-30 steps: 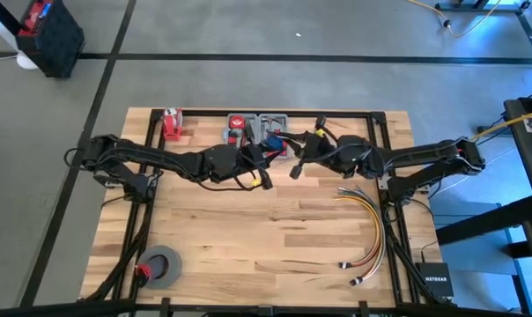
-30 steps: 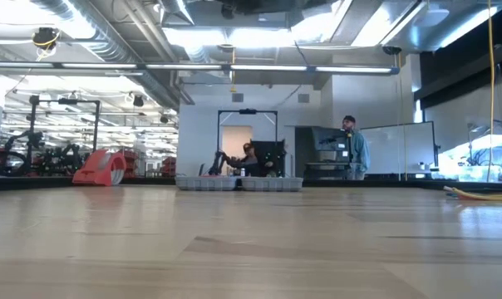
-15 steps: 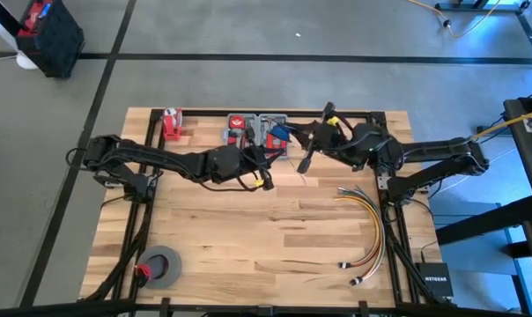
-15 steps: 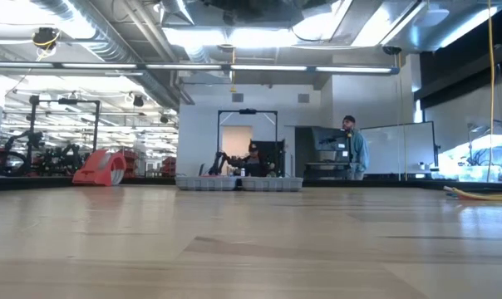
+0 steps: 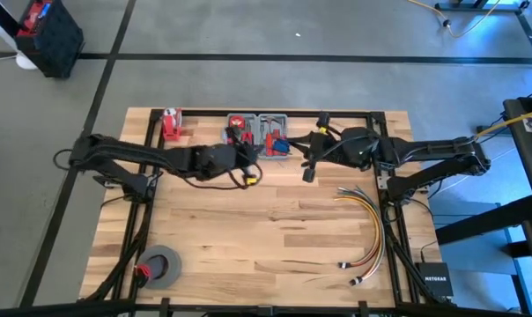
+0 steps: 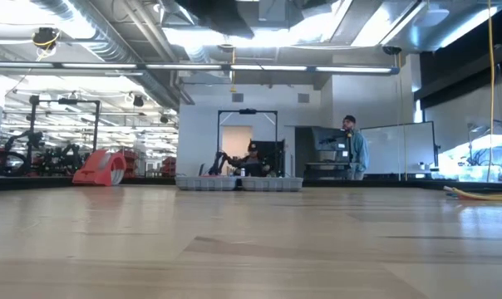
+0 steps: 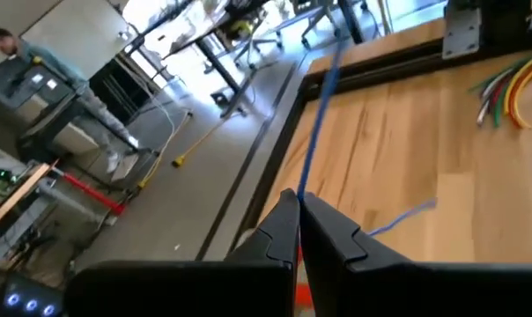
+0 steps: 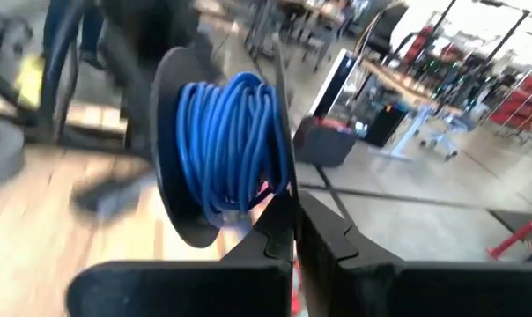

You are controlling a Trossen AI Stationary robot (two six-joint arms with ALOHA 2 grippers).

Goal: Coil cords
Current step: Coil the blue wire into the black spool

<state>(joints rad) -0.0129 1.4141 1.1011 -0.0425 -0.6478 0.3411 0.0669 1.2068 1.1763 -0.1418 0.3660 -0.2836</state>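
Two end effectors work at the worktop's (image 5: 248, 229) far edge. The left end effector (image 7: 299, 204) pinches one blue cord (image 7: 317, 114). The right end effector (image 8: 294, 204) is clenched beside one spool (image 8: 226, 150) of blue cord.

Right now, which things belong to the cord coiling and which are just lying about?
In the job: thin blue cord, pinched by the left gripper, fingers shut; blue coil on a black spool, by the right gripper.
Lying about: yellow-orange cable bundle; grey tape roll; grey trays.
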